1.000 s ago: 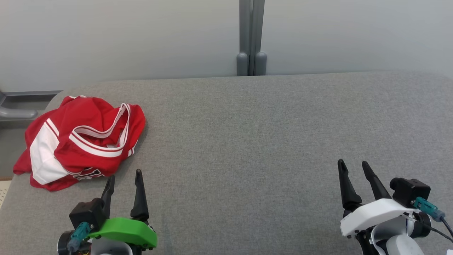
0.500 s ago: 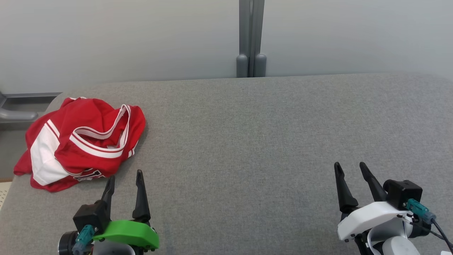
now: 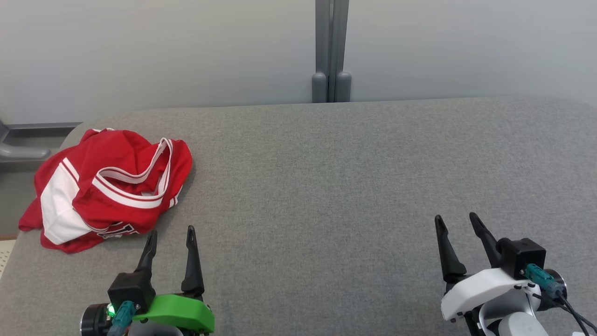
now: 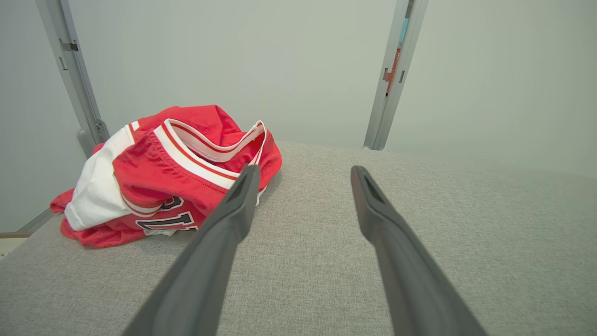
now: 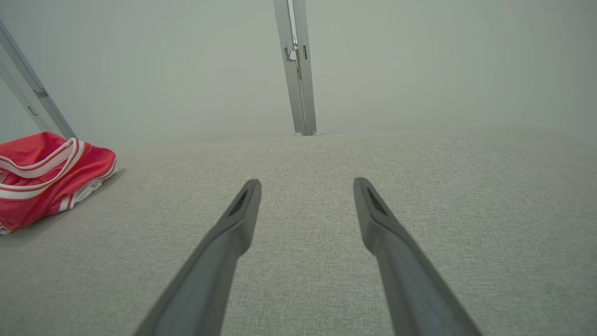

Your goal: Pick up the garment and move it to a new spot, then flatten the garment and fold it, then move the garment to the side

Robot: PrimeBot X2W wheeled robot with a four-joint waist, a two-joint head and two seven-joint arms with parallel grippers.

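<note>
The garment (image 3: 107, 186) is a red jersey with white bands, lying crumpled at the far left of the grey padded table (image 3: 326, 186). In the left wrist view the garment (image 4: 168, 172) sits just ahead and left of the fingers, with black lettering showing at its near edge. My left gripper (image 3: 171, 233) hovers open just in front of it, a little to its right, holding nothing. My right gripper (image 3: 455, 219) stands open over bare table at the lower right, far from the cloth. The right wrist view catches the garment (image 5: 46, 177) at its left edge.
A pale wall with a grey vertical post (image 3: 331, 51) runs behind the table. The table's left edge (image 3: 14, 252) lies right beside the garment, with a grey ledge (image 3: 28, 140) beyond it. Wide bare cloth surface spans the middle and right.
Both grippers have drawn back slightly toward the lower edge of the head view; the left one also shifted a little right. The garment lies as before.
</note>
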